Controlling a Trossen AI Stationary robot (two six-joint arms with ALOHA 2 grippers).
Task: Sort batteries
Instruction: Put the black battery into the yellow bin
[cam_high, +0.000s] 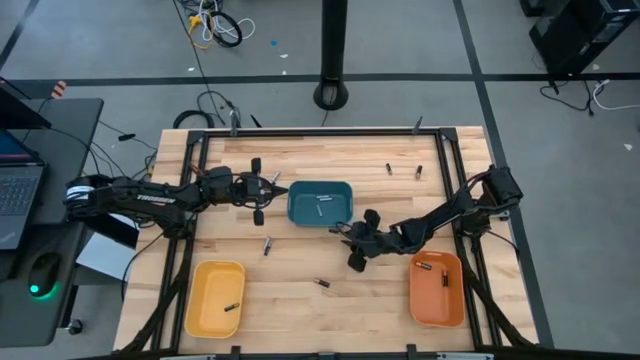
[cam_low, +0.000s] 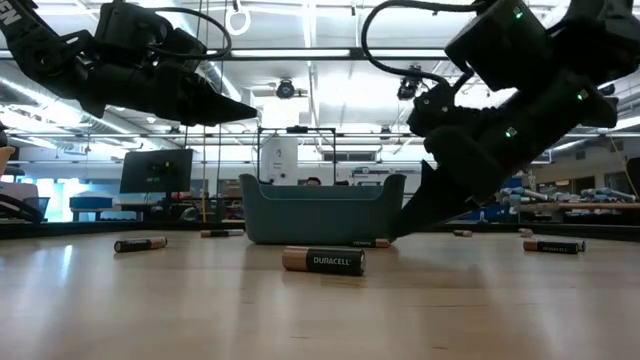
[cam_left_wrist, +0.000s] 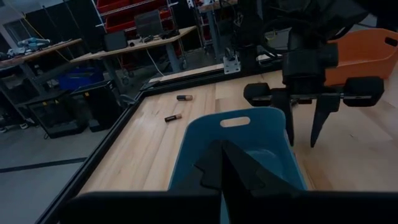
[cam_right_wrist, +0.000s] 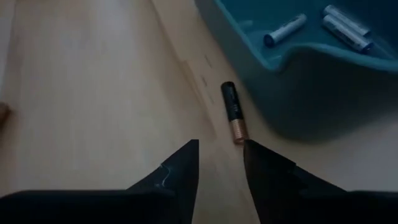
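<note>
teal tray (cam_high: 300, 210) at frame centre holds silvery batteries (cam_right_wrist: 283, 30); a duracell (cam_right_wrist: 233, 112) lies just beside it on the wooden table (cam_high: 300, 270); right gripper (cam_right_wrist: 221, 163) parted and empty, left gripper (cam_left_wrist: 224, 163) closed

The right gripper (cam_right_wrist: 221, 163) has its two dark fingers parted, tips close above the pale wooden tabletop (cam_right_wrist: 87, 87). Just beyond them a black, copper-ended cylindrical battery (cam_right_wrist: 232, 112) lies flat beside the outer wall of a teal plastic tray (cam_right_wrist: 298, 93), which holds three silvery-white, blue-ended cells (cam_right_wrist: 323, 25)
</note>
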